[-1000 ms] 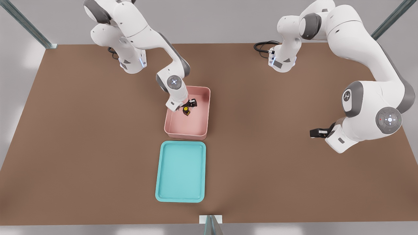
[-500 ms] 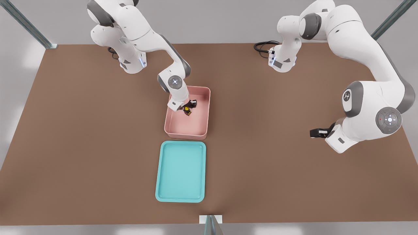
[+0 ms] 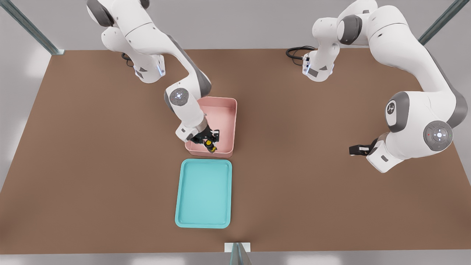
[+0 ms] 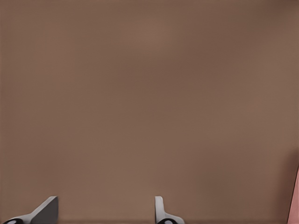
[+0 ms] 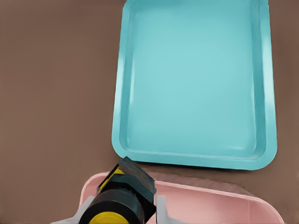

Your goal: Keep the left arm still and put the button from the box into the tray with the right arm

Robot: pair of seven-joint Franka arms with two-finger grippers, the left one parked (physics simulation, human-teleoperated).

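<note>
The button (image 3: 209,145) is clamped between the 2 fingers of the gripper (image 3: 208,142), which are closed on its black body with the yellow cap exposed. The right wrist view confirms this: the button (image 5: 117,205) fills the space between the fingers (image 5: 161,210), so the hold appears secure, with the body seated against the pads rather than pinched at an edge.

The gripper hangs from the right arm (image 3: 186,108) above the near end of the box (image 3: 228,121), the end that faces the tray. The button is lifted clear of the box floor and sits roughly over the near wall (image 5: 210,193). Judged from this position, the step in hand is the transfer: the height is there to carry the button over the tall pink wall without striking it.

The tray (image 3: 204,193) lies just beside the box, directly along the line of travel, and nothing lies in it. In the right wrist view its interior (image 5: 196,79) is fully visible ahead of the gripper, so a short forward move followed by a descent should suffice. The low rim gives little to catch on. Release should come close to the floor, since a round-bodied button may roll.
</note>
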